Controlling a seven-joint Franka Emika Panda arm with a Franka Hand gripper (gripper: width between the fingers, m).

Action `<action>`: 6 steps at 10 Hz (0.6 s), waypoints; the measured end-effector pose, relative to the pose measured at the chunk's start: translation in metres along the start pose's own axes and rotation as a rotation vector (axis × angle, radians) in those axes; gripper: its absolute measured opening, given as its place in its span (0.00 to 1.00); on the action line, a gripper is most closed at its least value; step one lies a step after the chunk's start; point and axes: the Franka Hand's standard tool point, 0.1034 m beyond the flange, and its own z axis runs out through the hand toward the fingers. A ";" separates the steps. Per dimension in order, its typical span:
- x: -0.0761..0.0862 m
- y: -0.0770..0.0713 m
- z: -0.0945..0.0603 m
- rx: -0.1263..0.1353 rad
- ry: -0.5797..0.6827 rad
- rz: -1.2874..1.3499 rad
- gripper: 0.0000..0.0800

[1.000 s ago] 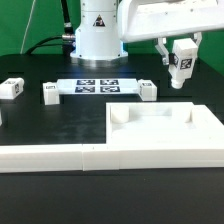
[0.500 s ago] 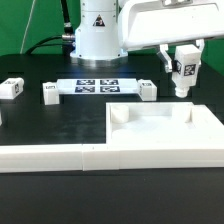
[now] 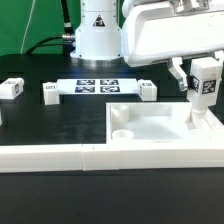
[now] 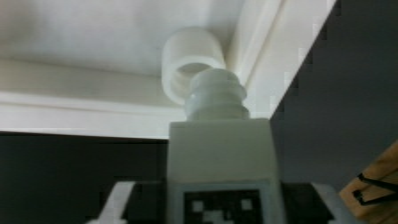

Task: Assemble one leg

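**Leg held upright over a corner of the tray**

The white robot arm's two-finger gripper [image 3: 199, 78] is clenched on the leg [image 3: 206, 92], a small white plastic oblong block with a black-and-white square tag on its face. It holds the leg upright at the exterior view's right. The leg hangs over the far right-hand corner of the large white square tray-like piece [image 3: 160, 128], which lies on the black table [image 3: 60, 120].

Inside the tray's low walls, a round hole [image 3: 121, 131] shows in the top of a raised post near the corner on the exterior view's left. It sits just beside a raised corner block [image 3: 120, 114].

In the wrist view, the leg [image 4: 222, 150] ends in a rounded white peg [image 4: 212, 90] aimed at the hole [image 4: 187, 55] in a raised post at the tray's corner. The peg's tip overlaps the rim of that hole, but whether it has entered cannot be told.

Behind the tray lies the flat white marker board [image 3: 97, 85]. Three small white tagged blocks sit near it: one [image 3: 148, 90] just beside its right end, one [image 3: 50, 92] by its left end and one [image 3: 12, 88] further left. A long low white slab [image 3: 50, 158] runs along the foreground.
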 end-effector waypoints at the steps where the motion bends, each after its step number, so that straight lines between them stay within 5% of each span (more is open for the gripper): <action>1: 0.000 0.000 0.000 0.000 -0.001 0.000 0.36; 4: -0.002 0.001 0.002 0.000 -0.003 0.001 0.36; 6: -0.004 0.006 0.017 -0.001 -0.021 0.011 0.36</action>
